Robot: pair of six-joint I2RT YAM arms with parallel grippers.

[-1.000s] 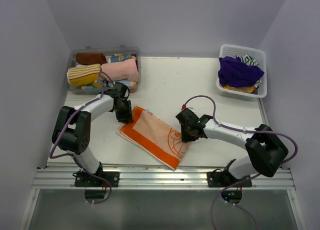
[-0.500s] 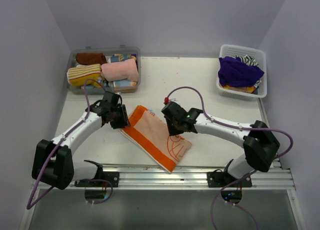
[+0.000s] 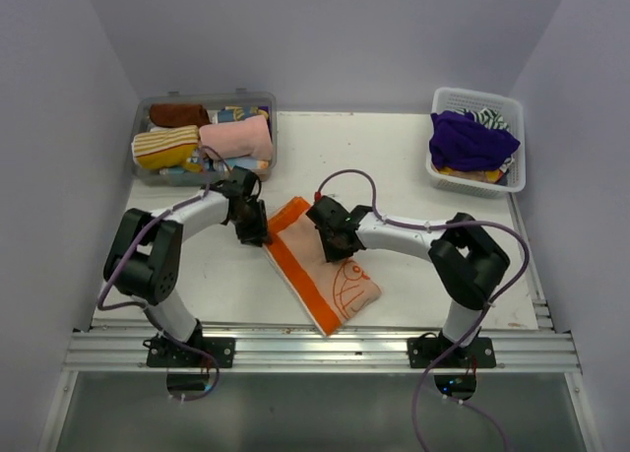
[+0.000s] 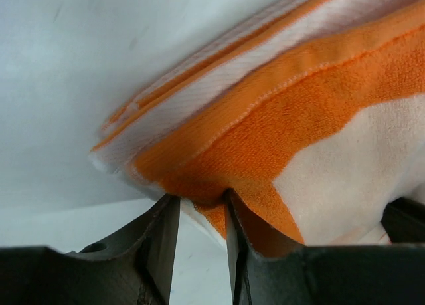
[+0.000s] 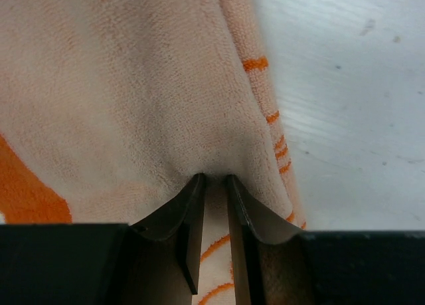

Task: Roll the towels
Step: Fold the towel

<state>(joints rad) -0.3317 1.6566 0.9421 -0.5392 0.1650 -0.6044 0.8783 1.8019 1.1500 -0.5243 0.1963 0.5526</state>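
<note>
Both pincers have drawn closer together over the last second, and the towel (image 3: 335, 280) between them has turned and shifted a little.

From above, it lies slantwise on the tabletop (image 3: 394, 166), between our two arms. Our left pincer (image 3: 256, 227) holds its far left corner and our right pincer (image 3: 333, 240) holds the far edge near it. We judge that we hold two points of the towel so the fold stays square before rolling starts. At the far left the bin (image 3: 273, 142) holds rolled towels (image 3: 236, 137). At the far right a purple towel (image 3: 468, 139) waits in the basket (image 3: 477, 94).

At the left wrist, our pincer (image 4: 200, 199) is clamped on the orange border of the towel (image 4: 319, 86), where several layers stack at the corner.

At the right wrist, our pincer (image 5: 214, 180) is closed on a tuck of cream terry, and the towel (image 5: 119, 86) puckers toward the tips.
</note>
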